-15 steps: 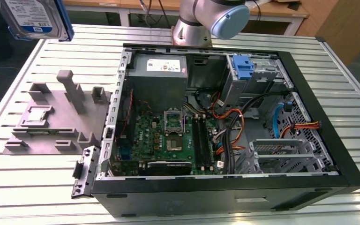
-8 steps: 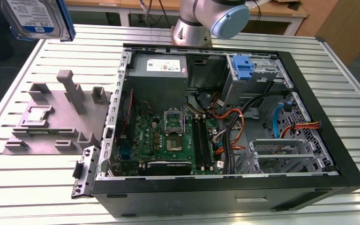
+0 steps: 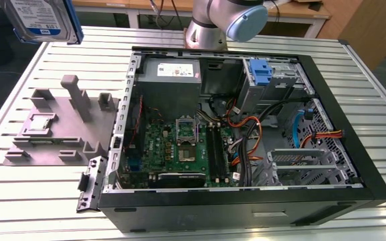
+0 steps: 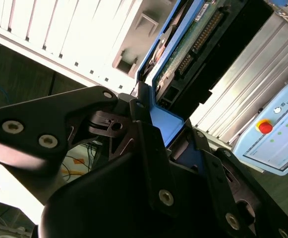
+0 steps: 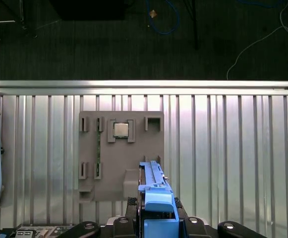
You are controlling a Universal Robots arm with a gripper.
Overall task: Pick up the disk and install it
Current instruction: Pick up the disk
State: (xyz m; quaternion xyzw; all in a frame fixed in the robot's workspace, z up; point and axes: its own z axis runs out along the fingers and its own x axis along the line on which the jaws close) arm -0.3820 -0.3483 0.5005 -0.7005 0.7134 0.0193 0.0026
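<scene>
1. The end effector (image 4: pixel 158 130) is clenched on the disk (image 3: pixel 42 20). Its fingers (image 4: pixel 136 106) pinch one end of the blue carrier, and the second wrist view shows the disk's green circuit side.
2. In the exterior view the disk hangs in the air at the upper left. It is clear of the table (image 3: pixel 38 201) and well apart from the open case (image 3: pixel 247 211). In the first wrist view it is edge-on above the grey fixture (image 5: pixel 121 158).
3. By my reading, the pick-up is done and the carry toward the case is the step in hand. Nothing of the install has begun.
4. Installing looks to call for three things:
   - passing over the fixture's upright posts and the case wall;
   - turning the disk to line up with a bay;
   - sliding it in straight.
5. A metal cage (image 3: pixel 299 163) sits at the exterior view's right with cables (image 3: pixel 250 135) crowding beside it. A blue bracket (image 3: pixel 260 73) occupies another bay. I cannot tell which bay is meant.
</scene>
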